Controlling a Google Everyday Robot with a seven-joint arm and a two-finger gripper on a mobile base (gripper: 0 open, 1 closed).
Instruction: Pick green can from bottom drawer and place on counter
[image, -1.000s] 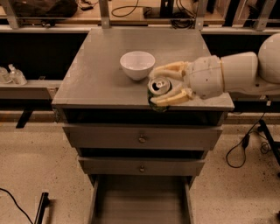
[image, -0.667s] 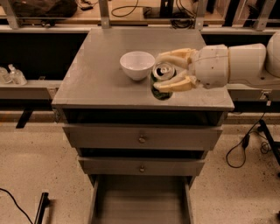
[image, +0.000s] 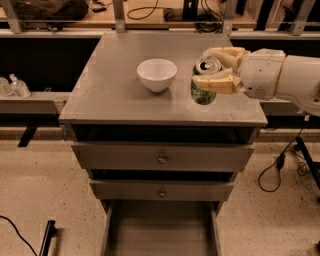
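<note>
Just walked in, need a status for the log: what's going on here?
The gripper, reaching in from the right, is shut on the green can and holds it upright over the right side of the counter, to the right of the white bowl. Whether the can touches the surface can't be told. The bottom drawer is pulled out, with nothing on the part of its floor that shows.

No text, brand or number can be read anywhere. The green can (image: 203, 94) shows only mottled markings. The gripper (image: 206, 67), upper right of the frame, has its jaws clasped round it.
</note>
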